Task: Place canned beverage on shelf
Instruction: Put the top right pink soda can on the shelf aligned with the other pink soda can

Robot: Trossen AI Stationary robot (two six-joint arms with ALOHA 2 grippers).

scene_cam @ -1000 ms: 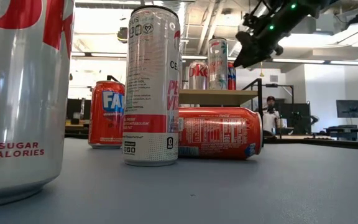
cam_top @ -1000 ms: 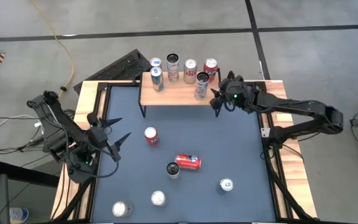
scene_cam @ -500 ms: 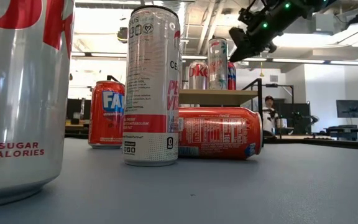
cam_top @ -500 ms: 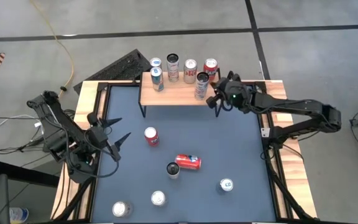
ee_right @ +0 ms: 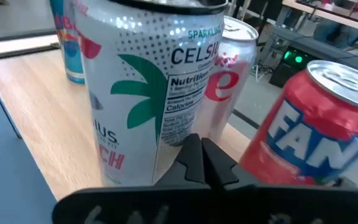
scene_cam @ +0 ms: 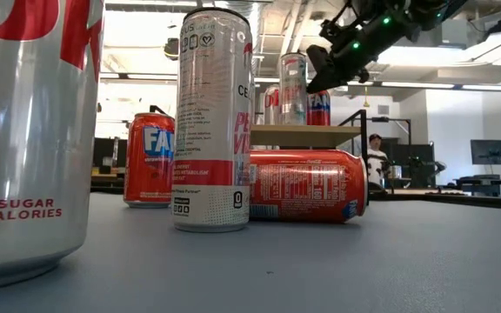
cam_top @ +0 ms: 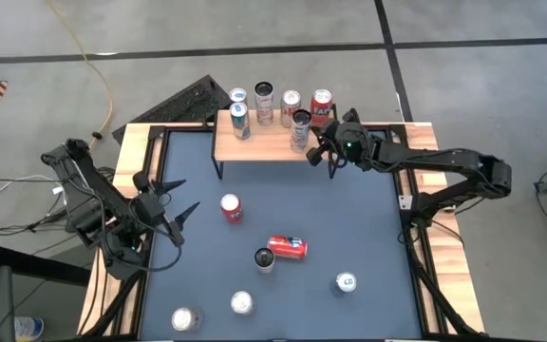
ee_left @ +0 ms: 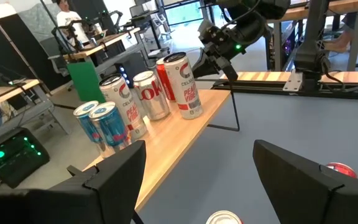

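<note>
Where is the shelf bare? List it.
Bare: the shelf's front strip, from its left corner to the Celsius can. Crowded: the back row of cans and the right end, where the shut right claw is.

The shelf point(cam_top: 264, 142) is crowded at 12 o'clock with six upright cans point(cam_top: 264, 103); its front strip lies bare. Mid-table, a fallen red can point(cam_top: 288, 247) and scattered cans point(cam_top: 241, 302) leave lanes at 3 o'clock.

Past my spread gripper point(ee_left: 194, 171) I see six cans on the shelf point(ee_left: 185, 127), the right gripper point(ee_left: 219, 59) just behind the tall Celsius can point(ee_left: 185, 84).
</note>
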